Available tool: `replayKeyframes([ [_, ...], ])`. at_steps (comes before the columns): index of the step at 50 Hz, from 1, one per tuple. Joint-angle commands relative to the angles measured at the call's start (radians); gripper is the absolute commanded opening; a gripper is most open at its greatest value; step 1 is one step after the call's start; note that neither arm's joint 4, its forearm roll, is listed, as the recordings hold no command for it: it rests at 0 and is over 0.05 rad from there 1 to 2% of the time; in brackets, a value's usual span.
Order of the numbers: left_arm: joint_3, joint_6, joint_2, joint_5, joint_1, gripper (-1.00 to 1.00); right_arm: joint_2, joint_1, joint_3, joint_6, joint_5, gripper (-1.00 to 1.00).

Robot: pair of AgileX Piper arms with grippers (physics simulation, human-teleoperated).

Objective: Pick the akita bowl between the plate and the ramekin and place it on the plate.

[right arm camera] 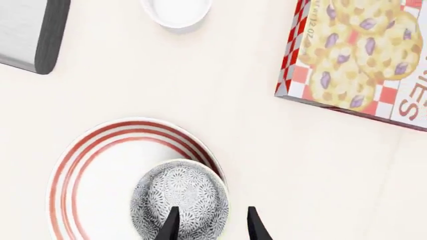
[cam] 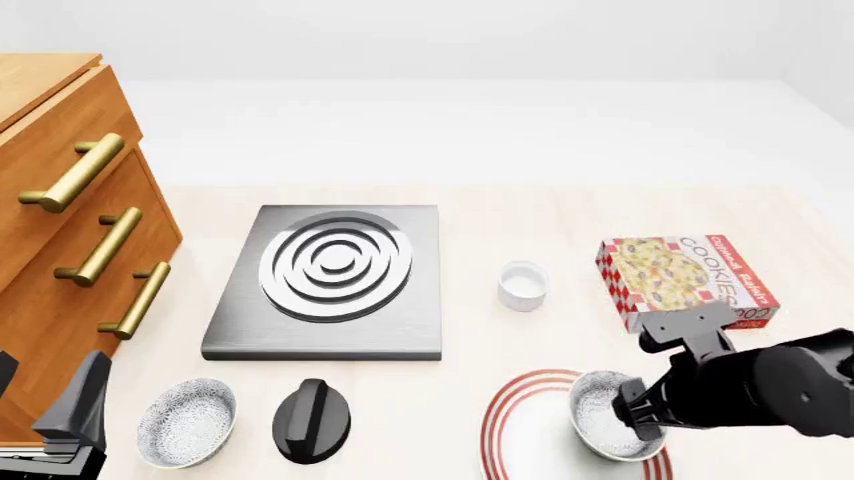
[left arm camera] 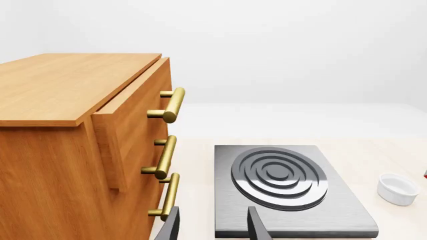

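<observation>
Right gripper (right arm camera: pixel 210 224), fingers straddling its rim, is open at the grey-speckled akita bowl (right arm camera: pixel 180 197) on the red-ringed plate (right arm camera: pixel 93 165).

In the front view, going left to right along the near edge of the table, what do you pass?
Left gripper → speckled bowl → black knob → the plate → the akita bowl resting on the plate, the open right gripper at its rim.

Plain white walls all around, soft even light, pale table (cam: pixel 534 210), and a wooden dresser (cam: pixel 54 230) with brass handles (cam: pixel 74 172) on the left.
</observation>
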State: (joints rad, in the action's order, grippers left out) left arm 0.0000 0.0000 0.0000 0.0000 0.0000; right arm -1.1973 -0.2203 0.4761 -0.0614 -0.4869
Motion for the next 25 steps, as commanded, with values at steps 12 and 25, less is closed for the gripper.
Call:
replayKeyframes([
  [12,0.0,0.0,0.0,0.0,0.0,1.0,0.234,0.074,0.107,-0.035,-0.208,1.0],
  [25,0.0,0.0,0.0,0.0,0.0,1.0,0.426,0.139,0.224,-0.065,-0.417,1.0],
])
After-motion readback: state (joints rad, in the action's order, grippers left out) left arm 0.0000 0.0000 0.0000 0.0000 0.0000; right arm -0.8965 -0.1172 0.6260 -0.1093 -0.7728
